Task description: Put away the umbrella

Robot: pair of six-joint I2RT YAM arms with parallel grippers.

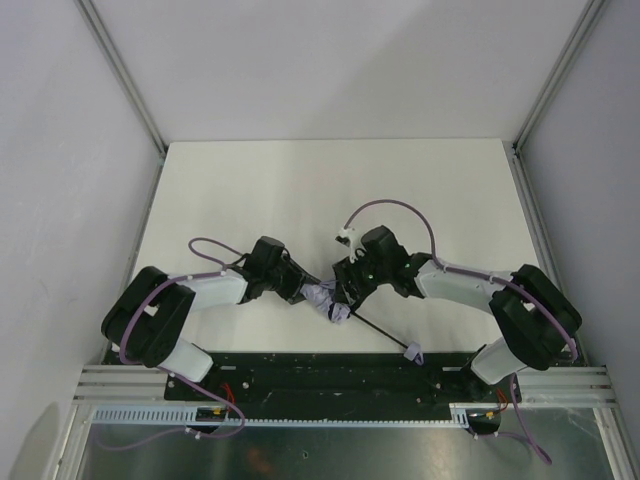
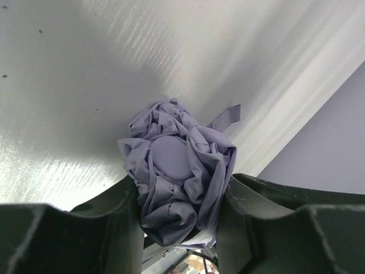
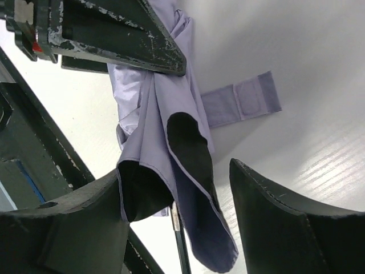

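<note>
Gathering the canopy before strapping it shut

Umbrella (image 1: 330, 303) lies on the table (image 1: 300, 190) near the 6 o'clock edge, between the two arms. Its black shaft (image 1: 375, 331) is drawn out and runs from the bunched canopy (image 2: 177, 171) toward 4 o'clock, ending at the small handle (image 1: 414, 353).

Left claw (image 2: 181, 182) is clenched on the crumpled canopy end, with fabric bulging out between both fingers. Right claw (image 3: 175, 171) is released. A loose fold hangs against one finger and there is a clear gap to the other.

The closing strap (image 3: 242, 105) lies flat on the table at 2 o'clock from that fold, free of both claws.

Step in hand, as a guess: tidy the folds around the shaft so the strap can wrap them.
- Left should hold firm as the anchor.
- Right should close low on the loose fold, not on the shaft, and sweep it one way round.
- Keep the strap clear so it doesn't get buried.
- The shaft likely needs collapsing too.

No brand, label or readable writing in any view.
</note>
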